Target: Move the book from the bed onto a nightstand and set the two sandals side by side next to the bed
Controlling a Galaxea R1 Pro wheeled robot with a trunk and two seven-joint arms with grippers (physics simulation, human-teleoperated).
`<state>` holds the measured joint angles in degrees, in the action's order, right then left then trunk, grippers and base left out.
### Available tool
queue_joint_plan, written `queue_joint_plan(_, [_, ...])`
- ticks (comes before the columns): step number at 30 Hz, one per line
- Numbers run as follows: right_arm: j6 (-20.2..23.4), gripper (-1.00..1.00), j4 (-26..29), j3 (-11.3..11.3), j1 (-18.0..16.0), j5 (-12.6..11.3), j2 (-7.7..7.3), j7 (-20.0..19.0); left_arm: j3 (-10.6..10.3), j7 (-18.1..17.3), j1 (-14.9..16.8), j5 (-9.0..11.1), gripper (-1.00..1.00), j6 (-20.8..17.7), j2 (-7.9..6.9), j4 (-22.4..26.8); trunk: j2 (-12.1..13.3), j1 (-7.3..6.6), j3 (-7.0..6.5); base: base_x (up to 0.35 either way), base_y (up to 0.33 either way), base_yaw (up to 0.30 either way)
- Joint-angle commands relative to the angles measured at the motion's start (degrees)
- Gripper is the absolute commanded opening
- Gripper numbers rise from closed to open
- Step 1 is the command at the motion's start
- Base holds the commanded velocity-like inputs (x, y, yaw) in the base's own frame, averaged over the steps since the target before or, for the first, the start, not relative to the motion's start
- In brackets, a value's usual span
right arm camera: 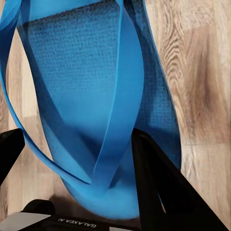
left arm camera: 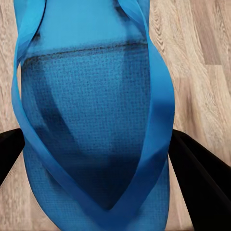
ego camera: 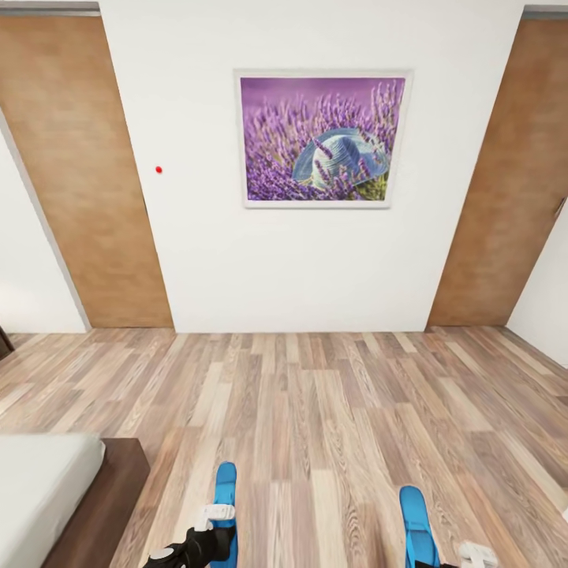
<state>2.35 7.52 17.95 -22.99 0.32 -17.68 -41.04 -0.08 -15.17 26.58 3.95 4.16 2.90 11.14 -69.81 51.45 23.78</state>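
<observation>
Basically two bright blue flat flip-flop sandals, both down by the wood-plank floor (ego camera: 315, 410) at the bottom of the head view: left sandal (ego camera: 225, 493) near the corner of the low bed with pale grey mattress and dark brown frame (ego camera: 110, 489), right sandal (ego camera: 416, 521) well apart from it. My read: light, thin foam, flexes under load, textured sole so not slippery, thong straps soft and loose. Best hold is across the sole edges near the toe end; straps would just deform.

Left claw (left arm camera: 103, 159): black fingers (left arm camera: 202, 178) flank the sandal's sides, apparently pinching it. Right claw (right arm camera: 72, 159): one finger (right arm camera: 154, 183) lies over the footbed beside the strap, the other outside the edge, so it pinches across the two thong straps.

Both arms low, forearms barely in frame, left one angled inward. White wall with lavender picture (ego camera: 322, 138) ahead.
</observation>
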Motion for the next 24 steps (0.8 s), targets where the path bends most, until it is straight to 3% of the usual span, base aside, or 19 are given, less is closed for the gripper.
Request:
queue_joint_plan(1, [0.4, -1.00, 0.0, 0.3, 0.0, -0.1, -0.01, -0.3, 0.0, -0.2, 0.0, 0.4, -1.00, 0.1, 0.00, -0.1, 0.0, 0.03, 0.06, 0.325, -0.003, 0.121])
queue_joint_plan(7, [0.4, -1.00, 0.0, 0.3, 0.0, -0.1, -0.01, -0.3, 0.0, -0.2, 0.0, 0.4, -1.00, 0.1, 0.00, -0.1, 0.0, 0.03, 0.06, 0.325, -0.001, 0.152])
queue_joint_plan(19, [0.4, -1.00, 0.0, 0.3, 0.0, -0.1, 0.00, -0.3, 0.0, -0.2, 0.0, 0.4, -1.00, 0.1, 0.00, -0.1, 0.0, 0.03, 0.06, 0.325, 0.000, 0.018])
queue_joint_plan(24, [0.4, -1.00, 0.0, 0.3, 0.0, -0.1, -0.03, -0.4, 0.0, -0.2, 0.0, 0.4, -1.00, 0.1, 0.00, -0.1, 0.0, 0.03, 0.06, 0.325, 0.000, 0.187])
